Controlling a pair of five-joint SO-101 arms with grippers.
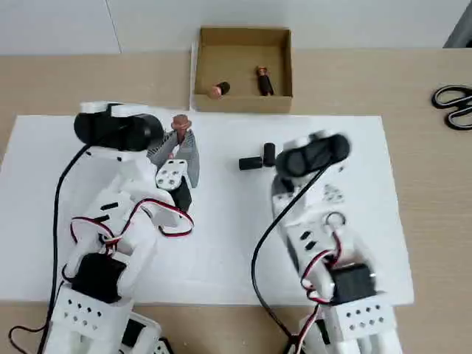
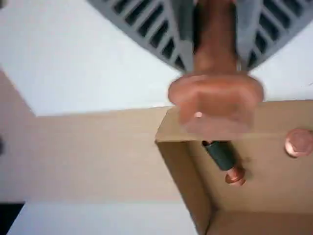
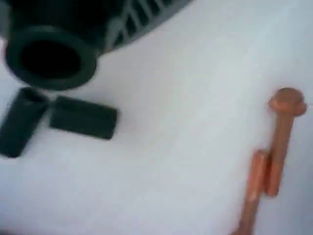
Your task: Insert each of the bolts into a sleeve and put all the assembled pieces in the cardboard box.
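My left gripper [image 1: 181, 144] is shut on a copper bolt [image 1: 181, 123], head pointing toward the cardboard box [image 1: 198, 70]. In the left wrist view the bolt [image 2: 215, 93] hangs just before the box's near corner [image 2: 181, 166]. Two assembled pieces [image 1: 263, 81] [image 1: 219, 90] lie inside the box. My right gripper [image 3: 73, 24] is shut on a black sleeve [image 3: 49, 58], its hollow end facing the camera. Two more black sleeves [image 1: 251, 163] [image 1: 269, 153] lie on the white paper beside the right arm. Two loose copper bolts [image 3: 283, 142] [image 3: 254, 191] lie side by side on the paper.
A white paper sheet [image 1: 221, 243] covers the wooden table under both arms. Black scissors [image 1: 453, 103] lie at the far right edge. Red and black cables loop along both arms.
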